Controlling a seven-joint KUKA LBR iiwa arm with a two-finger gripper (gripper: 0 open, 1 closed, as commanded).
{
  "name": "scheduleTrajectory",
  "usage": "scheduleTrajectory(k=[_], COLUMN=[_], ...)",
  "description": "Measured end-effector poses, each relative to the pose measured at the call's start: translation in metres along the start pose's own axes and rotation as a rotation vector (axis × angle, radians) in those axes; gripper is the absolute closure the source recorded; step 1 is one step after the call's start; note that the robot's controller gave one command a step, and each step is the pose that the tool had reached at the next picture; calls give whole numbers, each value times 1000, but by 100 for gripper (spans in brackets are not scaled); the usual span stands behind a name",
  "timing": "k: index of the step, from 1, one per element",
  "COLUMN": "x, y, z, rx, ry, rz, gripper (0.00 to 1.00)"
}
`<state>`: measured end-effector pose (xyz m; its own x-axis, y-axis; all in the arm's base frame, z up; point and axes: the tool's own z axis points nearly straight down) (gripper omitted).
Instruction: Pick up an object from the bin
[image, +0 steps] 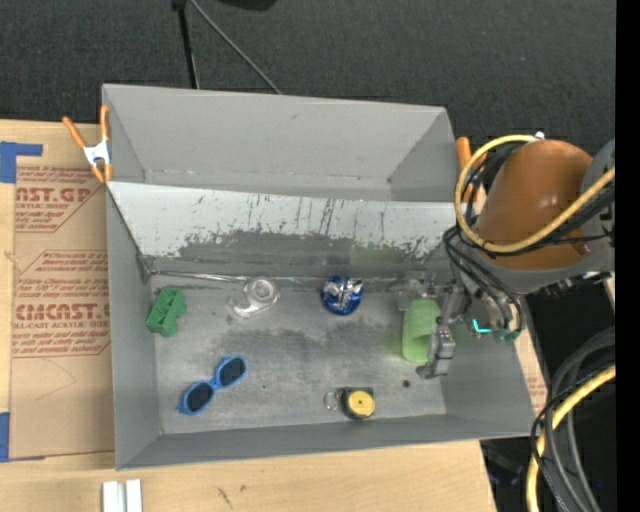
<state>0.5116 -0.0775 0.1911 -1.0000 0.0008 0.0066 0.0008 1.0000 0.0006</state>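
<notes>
Fingers (437, 352): cannot tell open from closed, low at bin's (300, 200) right wall, past yellow disc (359, 403), just beside pale green cylinder (418, 330); could shove it rolling toward blue ball (341, 296) if closed off-centre.

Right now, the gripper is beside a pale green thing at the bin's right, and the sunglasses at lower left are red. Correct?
The camera view shows the sunglasses are blue, not red. The rest holds: the gripper is beside the pale green thing at the right of the bin.
</notes>
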Motion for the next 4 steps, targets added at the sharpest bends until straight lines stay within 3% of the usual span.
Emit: scheduleTrajectory(k=[1,2,3,4], x=[-14,-34,-34,-17], y=[-34,-60,-64,-67], z=[92,114,114,-85], rx=[-1,-6,-3,2], ry=[-1,-6,-7,-15], rz=[0,36,41,88], gripper=[0,0,100,100])
